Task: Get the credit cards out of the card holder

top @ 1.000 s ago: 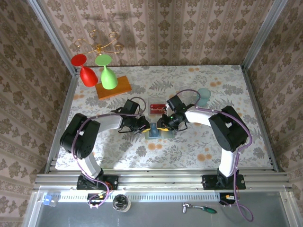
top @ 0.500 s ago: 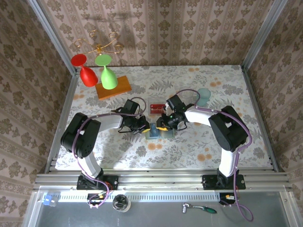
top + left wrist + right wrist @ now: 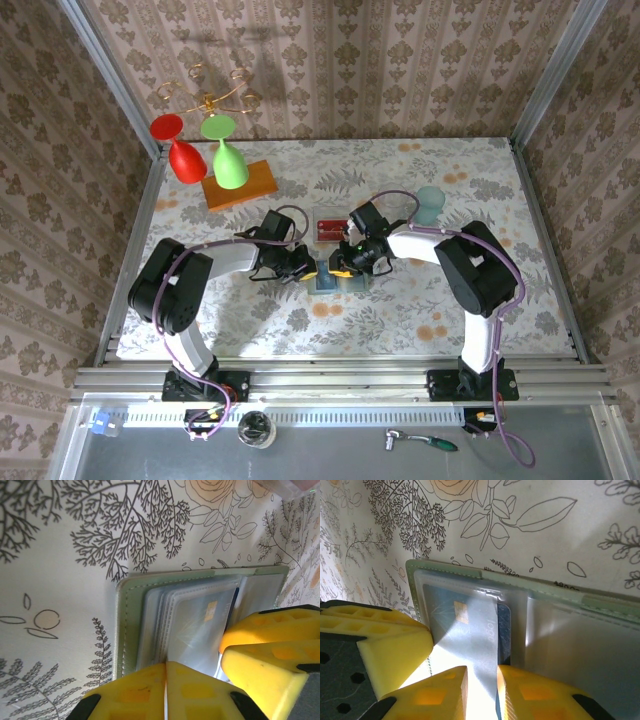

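Between the two sets of yellow fingertips the card holder [image 3: 129, 630] lies open on the floral table [image 3: 420, 300], its clear sleeves fanned just ahead of both tools. The left gripper [image 3: 165, 672] is nearly closed, fingertips almost together at the holder's near edge, and it has stayed there over the last second. It appears to be pinning the wallet down, though I cannot tell whether it nips a sleeve. The right gripper [image 3: 482, 677] has crept a touch closer to its partner and its fingers have drawn in. Now they stand almost together around the near edge of the blue card [image 3: 504, 630], which sits in its sleeve directly ahead of them — not yet a pinch, by the look of it, though card and sleeve are hard to separate. The holder itself has not shifted. Judging from this, the grip is not yet set and the pull has not begun, since the blue card is still seated in its pocket. Beyond both grippers a red card [image 3: 328, 228] lies apart from the holder — apparently one already out.
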Motion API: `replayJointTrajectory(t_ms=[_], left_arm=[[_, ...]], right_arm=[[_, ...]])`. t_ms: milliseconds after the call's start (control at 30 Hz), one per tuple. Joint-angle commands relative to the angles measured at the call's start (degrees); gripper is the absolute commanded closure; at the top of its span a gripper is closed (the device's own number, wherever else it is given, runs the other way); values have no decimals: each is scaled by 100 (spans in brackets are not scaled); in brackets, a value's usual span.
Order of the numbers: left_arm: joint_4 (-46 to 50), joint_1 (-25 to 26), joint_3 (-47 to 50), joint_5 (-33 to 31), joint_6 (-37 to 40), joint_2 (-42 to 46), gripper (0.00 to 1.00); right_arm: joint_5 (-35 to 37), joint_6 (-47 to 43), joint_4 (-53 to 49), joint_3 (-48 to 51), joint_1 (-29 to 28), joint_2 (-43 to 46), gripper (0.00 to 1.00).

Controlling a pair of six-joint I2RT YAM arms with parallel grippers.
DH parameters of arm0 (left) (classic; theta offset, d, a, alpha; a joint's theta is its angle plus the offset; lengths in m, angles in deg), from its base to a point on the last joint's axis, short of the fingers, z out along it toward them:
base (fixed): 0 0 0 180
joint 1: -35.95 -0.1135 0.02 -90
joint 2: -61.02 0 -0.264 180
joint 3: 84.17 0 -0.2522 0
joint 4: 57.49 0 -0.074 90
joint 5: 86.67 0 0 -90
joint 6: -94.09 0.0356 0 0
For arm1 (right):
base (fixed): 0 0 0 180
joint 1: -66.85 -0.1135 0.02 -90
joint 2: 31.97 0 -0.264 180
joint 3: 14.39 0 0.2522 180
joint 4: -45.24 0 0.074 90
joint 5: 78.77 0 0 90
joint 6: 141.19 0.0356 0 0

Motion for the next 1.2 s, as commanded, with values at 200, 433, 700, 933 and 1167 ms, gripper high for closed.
replayJointTrajectory(t_ms=[200,433,700,933,1167], left_arm=[[233,-52,-37,-50,144,-74,89],[207,-52,3,-45,119,-41,89],[191,-52,21,-54,124,-6,88],[164,-44,5,-69,117,46,87],[180,-44,-47,-42,117,91,87]], right_arm=[[-193,34,29,-131,-60,-186,81],[33,-73,-244,-111,-59,-173,77],[550,-249,-650,-138,-59,153,75],[700,-345,-815,-185,-59,335,75],[700,-355,-740,-121,-59,475,75]])
